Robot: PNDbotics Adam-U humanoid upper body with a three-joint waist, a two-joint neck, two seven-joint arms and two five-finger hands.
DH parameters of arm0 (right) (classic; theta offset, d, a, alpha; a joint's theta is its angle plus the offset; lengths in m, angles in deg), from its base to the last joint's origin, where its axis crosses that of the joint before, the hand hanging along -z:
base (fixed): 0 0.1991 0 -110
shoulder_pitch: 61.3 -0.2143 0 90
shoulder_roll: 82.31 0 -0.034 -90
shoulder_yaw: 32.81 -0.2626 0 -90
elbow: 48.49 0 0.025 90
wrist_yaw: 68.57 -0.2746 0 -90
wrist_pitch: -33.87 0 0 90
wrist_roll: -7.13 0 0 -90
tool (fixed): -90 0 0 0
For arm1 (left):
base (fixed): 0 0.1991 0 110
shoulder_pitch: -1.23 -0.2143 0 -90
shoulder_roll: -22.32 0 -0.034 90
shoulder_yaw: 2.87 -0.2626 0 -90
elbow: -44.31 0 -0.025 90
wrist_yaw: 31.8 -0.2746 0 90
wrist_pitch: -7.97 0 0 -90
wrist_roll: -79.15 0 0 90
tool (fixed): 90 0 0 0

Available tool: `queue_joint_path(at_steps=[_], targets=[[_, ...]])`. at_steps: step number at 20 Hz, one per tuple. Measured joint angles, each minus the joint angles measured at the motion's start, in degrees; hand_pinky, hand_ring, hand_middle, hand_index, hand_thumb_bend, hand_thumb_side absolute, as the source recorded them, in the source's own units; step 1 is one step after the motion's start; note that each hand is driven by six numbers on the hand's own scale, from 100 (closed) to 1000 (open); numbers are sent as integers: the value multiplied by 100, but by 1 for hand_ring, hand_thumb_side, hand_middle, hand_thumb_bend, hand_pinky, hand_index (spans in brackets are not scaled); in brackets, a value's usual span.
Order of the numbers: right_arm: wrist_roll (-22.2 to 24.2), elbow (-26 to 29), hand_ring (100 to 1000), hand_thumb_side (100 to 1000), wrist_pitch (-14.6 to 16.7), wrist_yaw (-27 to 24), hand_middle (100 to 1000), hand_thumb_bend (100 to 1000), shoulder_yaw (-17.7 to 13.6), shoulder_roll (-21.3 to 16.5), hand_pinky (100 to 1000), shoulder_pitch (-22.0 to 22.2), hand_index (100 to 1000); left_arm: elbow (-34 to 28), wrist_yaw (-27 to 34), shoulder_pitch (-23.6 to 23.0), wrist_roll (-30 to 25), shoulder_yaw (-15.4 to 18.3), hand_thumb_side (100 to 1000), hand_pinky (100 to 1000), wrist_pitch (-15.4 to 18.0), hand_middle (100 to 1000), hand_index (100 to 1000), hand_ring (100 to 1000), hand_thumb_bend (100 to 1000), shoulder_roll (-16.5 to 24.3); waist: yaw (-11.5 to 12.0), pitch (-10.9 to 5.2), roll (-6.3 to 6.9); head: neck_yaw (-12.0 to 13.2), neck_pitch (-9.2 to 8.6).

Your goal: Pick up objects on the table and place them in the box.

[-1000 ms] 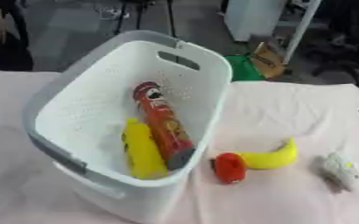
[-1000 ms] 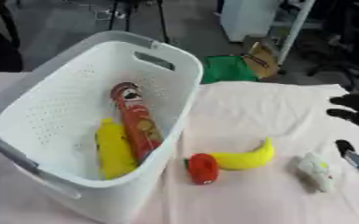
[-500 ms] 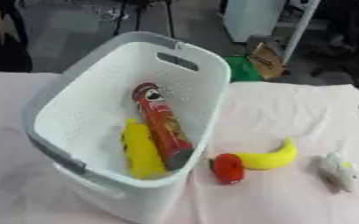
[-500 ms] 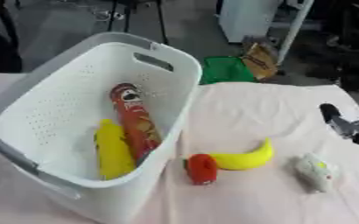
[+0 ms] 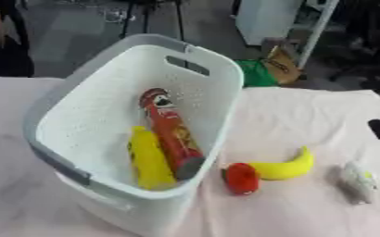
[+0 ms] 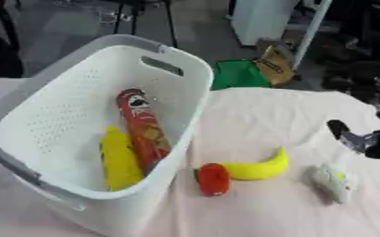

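The right hand [image 6: 364, 141] hovered above the whitish object [image 6: 332, 183], seemingly lining up a grab, finger state unclear.

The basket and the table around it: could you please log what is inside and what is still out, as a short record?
container: white basket, on the pink-clothed table
inside: red tube can; yellow object
outside, right of basket: red object, touching banana; whitish object, apart
right hand: at right edge, above the table, holding nothing
left hand: not in view
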Motion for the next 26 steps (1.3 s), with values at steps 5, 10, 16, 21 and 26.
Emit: queue_joint_path(at_steps=[5,10,16,21,26], targets=[[309,-75,1000,951,-172,217,1000,195,225,176,1000,160,1000,0,19,2,-13,-1,964,593,13,603,666,463,100,-7,36,2,37,-36,-51],[480,-209,1000,929,-293,353,1000,218,380,377,1000,209,1000,0,26,7,-16,-2,965,594,15,603,666,463,100,-51,59,21,52,-46,-92],[597,-311,1000,916,-355,378,1000,253,446,518,1000,318,1000,0,42,15,-23,-2,965,594,7,603,666,463,100,-54,58,33,77,-45,-97],[696,-375,1000,911,-408,378,1000,280,446,579,1000,394,1000,0,43,20,-27,-2,964,594,4,603,666,463,100,-55,53,33,91,-131,-94],[823,-514,1000,888,-467,369,1000,304,445,731,1000,444,1000,0,43,36,-28,-2,964,593,5,603,666,463,100,-60,49,33,113,-315,-72]])
